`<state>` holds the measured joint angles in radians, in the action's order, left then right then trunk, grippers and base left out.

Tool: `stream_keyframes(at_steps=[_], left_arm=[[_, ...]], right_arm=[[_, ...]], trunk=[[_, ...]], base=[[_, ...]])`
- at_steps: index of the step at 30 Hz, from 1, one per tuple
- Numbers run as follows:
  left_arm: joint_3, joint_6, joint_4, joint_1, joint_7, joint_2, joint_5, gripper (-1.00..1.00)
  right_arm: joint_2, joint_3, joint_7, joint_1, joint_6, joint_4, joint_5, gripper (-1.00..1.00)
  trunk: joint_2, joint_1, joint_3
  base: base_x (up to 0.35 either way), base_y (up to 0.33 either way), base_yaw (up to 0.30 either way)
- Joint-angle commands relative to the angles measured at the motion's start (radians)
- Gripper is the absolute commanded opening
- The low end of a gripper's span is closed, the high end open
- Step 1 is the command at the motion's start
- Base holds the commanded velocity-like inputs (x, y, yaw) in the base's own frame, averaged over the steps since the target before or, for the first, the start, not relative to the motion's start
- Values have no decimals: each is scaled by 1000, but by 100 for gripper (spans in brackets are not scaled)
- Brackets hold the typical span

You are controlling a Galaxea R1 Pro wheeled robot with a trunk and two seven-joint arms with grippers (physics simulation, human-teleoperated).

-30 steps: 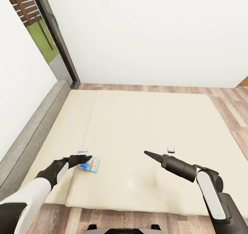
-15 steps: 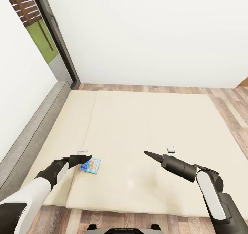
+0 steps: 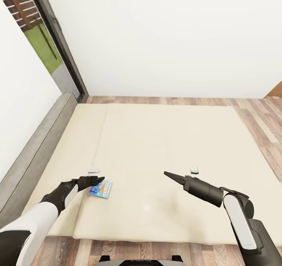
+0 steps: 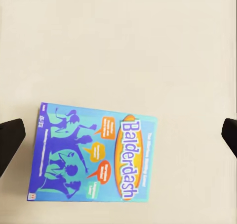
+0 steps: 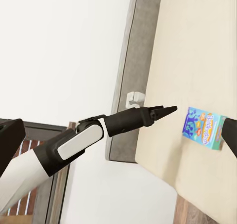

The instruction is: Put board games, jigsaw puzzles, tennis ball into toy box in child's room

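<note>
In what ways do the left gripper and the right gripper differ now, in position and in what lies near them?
The left gripper hangs right above the blue board game lying flat on the bed; the right gripper is over bare mattress, apart from the game. The left gripper's fingers are spread wide in its wrist view. Both point roughly sideways and hold nothing.

Left gripper (image 5: 170, 108) points at the blue board game (image 5: 203, 127), just short of it. The game lies flat on the beige mattress (image 5: 197, 51) of the bed, beside the grey headboard (image 5: 136, 75).
</note>
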<state>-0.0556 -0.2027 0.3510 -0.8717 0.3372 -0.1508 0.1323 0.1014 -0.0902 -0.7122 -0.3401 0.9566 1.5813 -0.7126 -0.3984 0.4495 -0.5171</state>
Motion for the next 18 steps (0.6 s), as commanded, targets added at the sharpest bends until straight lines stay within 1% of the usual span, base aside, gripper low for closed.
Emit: stream_keyframes(at_steps=[1, 18], left_arm=[[-6, -7, 2, 0, 0, -1, 10, 100], [-5, -7, 2, 0, 1, -2, 10, 100]], right_arm=[[0, -1, -4, -1, 5, 0, 2, 100], [0, 0, -4, 0, 4, 0, 2, 100]], trunk=[[-2, 1, -1], [-2, 1, -1]], base=[[0, 0, -67], [0, 0, -9]])
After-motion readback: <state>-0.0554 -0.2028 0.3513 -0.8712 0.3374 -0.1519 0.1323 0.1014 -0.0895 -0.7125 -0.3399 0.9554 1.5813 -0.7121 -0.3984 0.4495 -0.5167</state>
